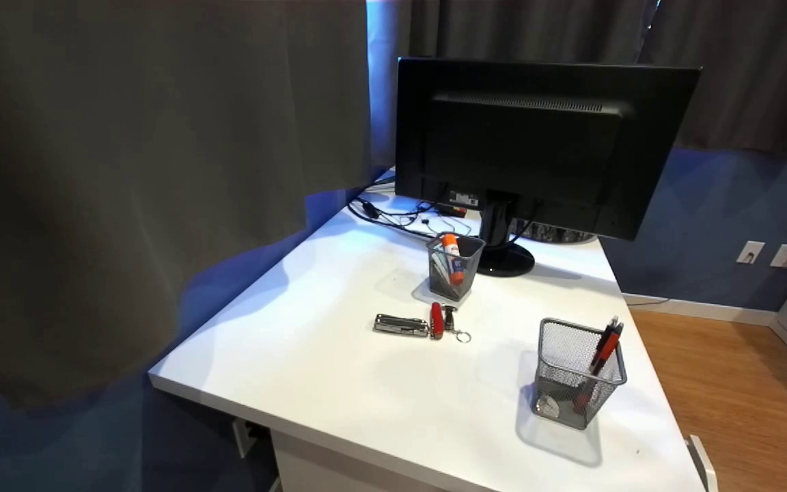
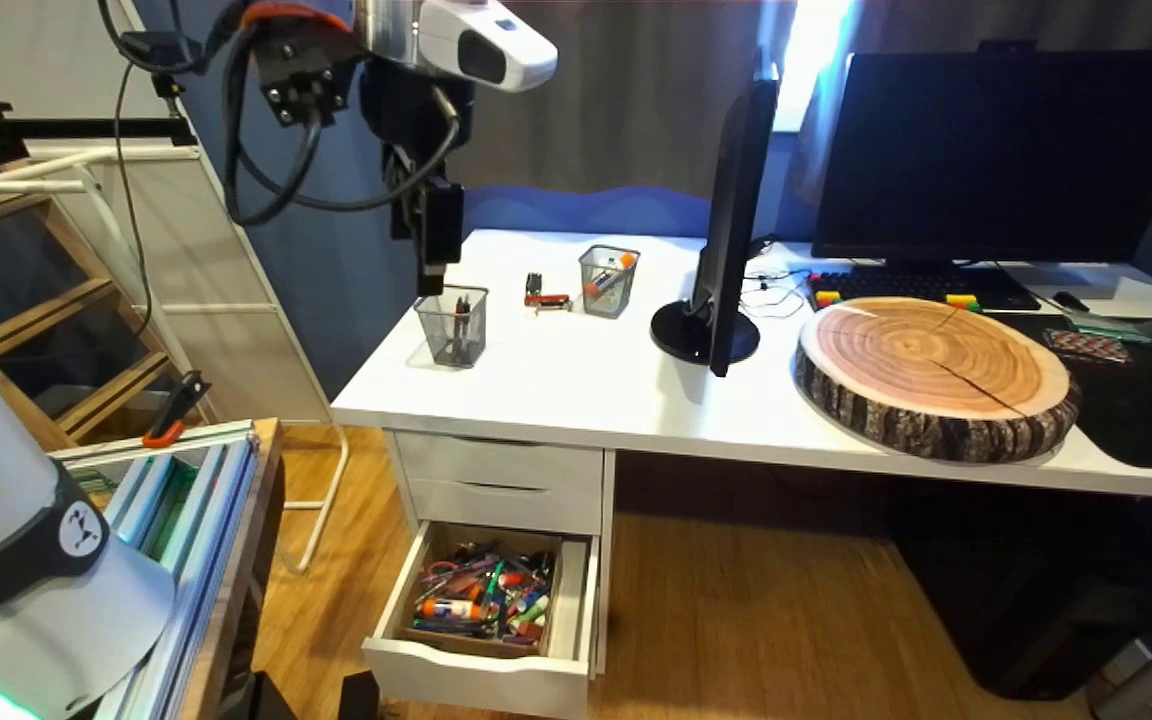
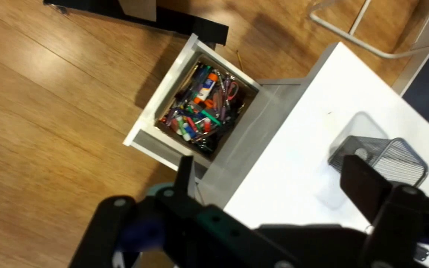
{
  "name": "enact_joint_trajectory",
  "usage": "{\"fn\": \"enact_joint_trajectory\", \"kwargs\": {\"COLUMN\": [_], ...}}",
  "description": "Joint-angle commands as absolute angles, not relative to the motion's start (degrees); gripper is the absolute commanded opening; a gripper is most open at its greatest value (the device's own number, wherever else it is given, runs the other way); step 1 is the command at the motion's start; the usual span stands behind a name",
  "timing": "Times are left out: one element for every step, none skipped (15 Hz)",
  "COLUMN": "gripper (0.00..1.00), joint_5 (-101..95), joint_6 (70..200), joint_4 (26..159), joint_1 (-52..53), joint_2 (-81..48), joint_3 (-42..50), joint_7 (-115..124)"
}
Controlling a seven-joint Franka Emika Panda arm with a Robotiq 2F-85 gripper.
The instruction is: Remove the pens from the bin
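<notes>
The bin is a small grey mesh holder on the white desk, near its corner; it shows in both exterior views [image 1: 561, 355] [image 2: 474, 330]. A red-orange pen [image 1: 606, 350] and a dark pen [image 1: 600, 346] lean upright in it, their tops above the rim. The pens also show in an exterior view [image 2: 462, 318]. In the wrist view the bin [image 3: 400, 162] stands behind the right finger, which hides part of it; I cannot make out the pens there. My gripper [image 3: 269, 160] is open and empty, above the desk edge. It also shows in an exterior view [image 2: 433, 275].
Another mesh holder [image 1: 438, 277] holds a glue stick. A multi-tool [image 1: 400, 326] and red pocket knife [image 1: 437, 321] lie near it. A monitor [image 1: 544, 137] stands behind. An open drawer [image 2: 481, 670] below the desk holds a box of markers. A wood slice [image 2: 936, 350] lies farther along.
</notes>
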State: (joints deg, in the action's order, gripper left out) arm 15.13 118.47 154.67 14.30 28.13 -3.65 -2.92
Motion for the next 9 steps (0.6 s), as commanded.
{"fn": "enact_joint_trajectory", "kwargs": {"gripper": [1.0, 1.0, 1.0, 1.0, 1.0, 1.0, 1.0, 1.0, 1.0], "joint_5": [22.55, 24.24, 25.25, 25.84, 23.56, 23.71, 23.69, 23.68, 23.66], "joint_6": [123.85, 124.86, 126.02, 126.6, 125.12, 125.47, 125.48, 125.49, 125.47], "joint_4": [151.44, 150.43, 149.68, 148.22, 151.97, 151.34, 151.25, 151.25, 151.27], "joint_1": [19.79, 21.09, 21.91, 22.45, 20.61, 20.85, 20.7, 20.5, 20.26], "joint_2": [17.76, 15.27, 12.97, 10.54, 16.72, 15.1, 14.63, 14.68, 14.95], "joint_3": [-7.39, -8.29, -9.39, -10.42, -10.31, -11.04, -11.23, -11.17, -11.05], "joint_7": [-6.87, -7.92, -8.35, -8.79, -6.61, -6.58, -6.57, -6.56, -6.57]}}
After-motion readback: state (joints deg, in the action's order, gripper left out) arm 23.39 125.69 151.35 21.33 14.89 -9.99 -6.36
